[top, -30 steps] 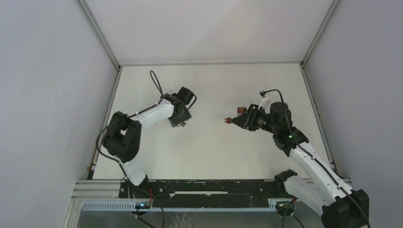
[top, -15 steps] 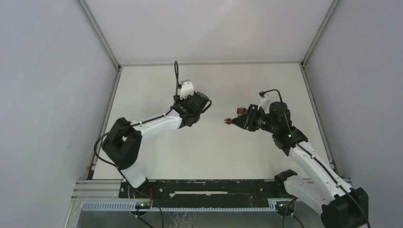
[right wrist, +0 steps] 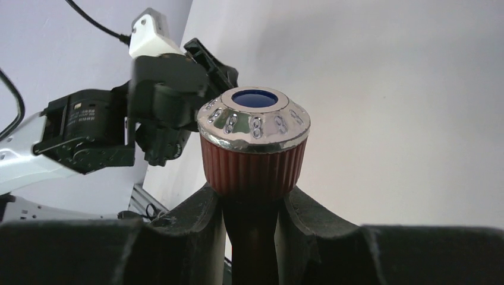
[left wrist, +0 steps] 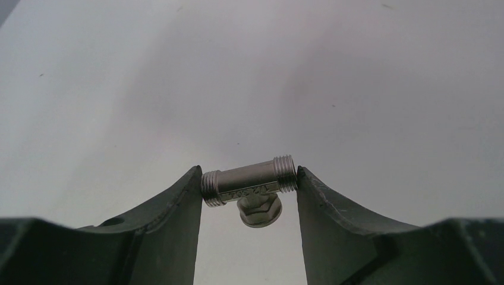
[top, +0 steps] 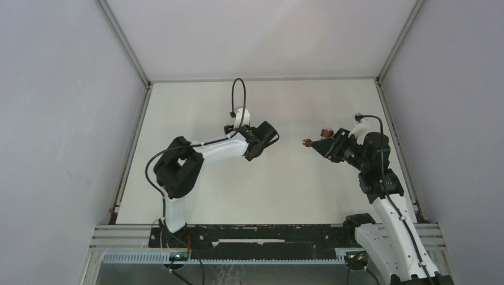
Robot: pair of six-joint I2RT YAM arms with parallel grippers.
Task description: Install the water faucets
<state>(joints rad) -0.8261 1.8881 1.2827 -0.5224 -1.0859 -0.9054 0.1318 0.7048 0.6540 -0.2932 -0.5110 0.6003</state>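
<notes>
The fitting [left wrist: 248, 189] is shiny threaded metal; the faucet [right wrist: 254, 163] ribbed plastic, chrome-capped.

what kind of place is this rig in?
Likely a lab robot cell: white table, plain grey walls boxing it in, left arm and right arm bolted to a rail.

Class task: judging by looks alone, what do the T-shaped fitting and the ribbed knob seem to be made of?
T-shaped fitting: probably metal, brushed silvery finish, with cut threads and stamped marks. Ribbed knob: likely reddish-brown plastic, matte, moulded ribs; its cap looks chrome-plated, mirror-bright, blue inset.
</notes>
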